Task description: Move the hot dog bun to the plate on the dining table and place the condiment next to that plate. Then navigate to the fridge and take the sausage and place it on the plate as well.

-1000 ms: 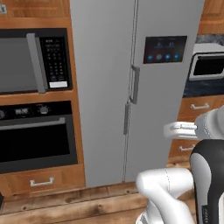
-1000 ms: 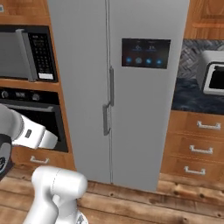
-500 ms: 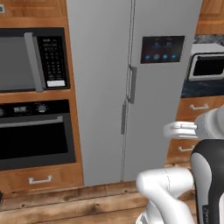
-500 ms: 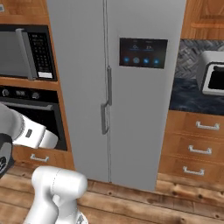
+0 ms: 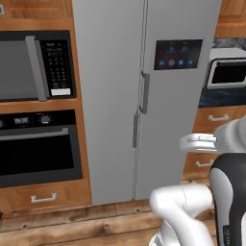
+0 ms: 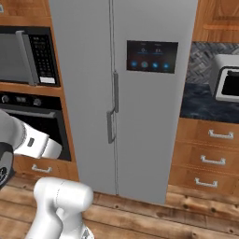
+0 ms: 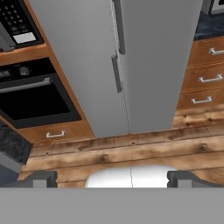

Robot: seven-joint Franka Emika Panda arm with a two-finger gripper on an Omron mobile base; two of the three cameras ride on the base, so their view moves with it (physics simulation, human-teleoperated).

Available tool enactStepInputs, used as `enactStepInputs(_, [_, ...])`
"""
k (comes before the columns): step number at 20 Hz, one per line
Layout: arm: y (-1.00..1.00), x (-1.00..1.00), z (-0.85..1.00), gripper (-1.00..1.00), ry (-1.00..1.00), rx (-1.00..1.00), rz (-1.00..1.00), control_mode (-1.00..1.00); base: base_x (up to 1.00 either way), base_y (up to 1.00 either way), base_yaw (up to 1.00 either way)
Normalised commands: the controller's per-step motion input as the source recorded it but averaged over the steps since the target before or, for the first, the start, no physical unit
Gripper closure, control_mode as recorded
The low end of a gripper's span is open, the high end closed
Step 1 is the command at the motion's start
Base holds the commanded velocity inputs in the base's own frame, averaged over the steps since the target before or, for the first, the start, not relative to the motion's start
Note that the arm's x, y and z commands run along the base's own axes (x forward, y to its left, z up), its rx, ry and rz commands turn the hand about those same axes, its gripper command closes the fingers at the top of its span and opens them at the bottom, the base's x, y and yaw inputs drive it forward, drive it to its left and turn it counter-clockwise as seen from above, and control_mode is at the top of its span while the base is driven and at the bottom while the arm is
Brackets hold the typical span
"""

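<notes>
The fridge [image 5: 144,96] stands straight ahead of the robot, tall and grey-silver, with both doors shut and a dark touch panel [image 5: 178,54] on its right door. Its two slim vertical handles [image 6: 113,109] meet at the seam between the doors, one a little higher than the other. Left of the fridge there is a microwave [image 5: 36,65] set into the wood cabinets, and a black wall oven [image 5: 38,146] directly below it. Right of the fridge are wooden drawers [image 6: 210,158] under a dark surface, where a small pale appliance [image 6: 226,84] sits. In front of the fridge the floor is wooden planks [image 7: 122,153]. The gripper [image 7: 113,178] shows in the hand view, looking toward the lower part of the fridge; its fingers [image 7: 41,178] are spread wide and hold nothing. The sausage must be behind the closed doors, so I cannot say on which shelf it lies. I judge that the step in hand is the arrival at the fridge, before the sausage is taken. The next move calls for bringing the fingers to one of the handles, closing on it, and pulling the door open along its arc, while the base stays clear of the swinging door.
</notes>
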Motion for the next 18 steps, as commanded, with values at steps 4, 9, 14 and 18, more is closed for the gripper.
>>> enactStepInputs(4, [0.0, 0.0, 0.0, -1.0, 0.0, 0.0, 0.0, 1.0, 0.02, -0.2, 0.0])
enactStepInputs(9, [-0.51, 0.59, 0.28, -1.0, -0.07, -0.02, 0.0, -1.0, 0.0, 0.0, 0.0])
enactStepInputs(14, [-0.23, 0.76, 0.44, -1.0, -0.01, -0.13, -0.02, -1.0, 0.0, 0.0, 0.0])
enactStepInputs(18, [0.0, 0.97, 0.03, -1.0, 0.0, -0.15, -0.01, -1.0, 0.0, 0.0, 0.0])
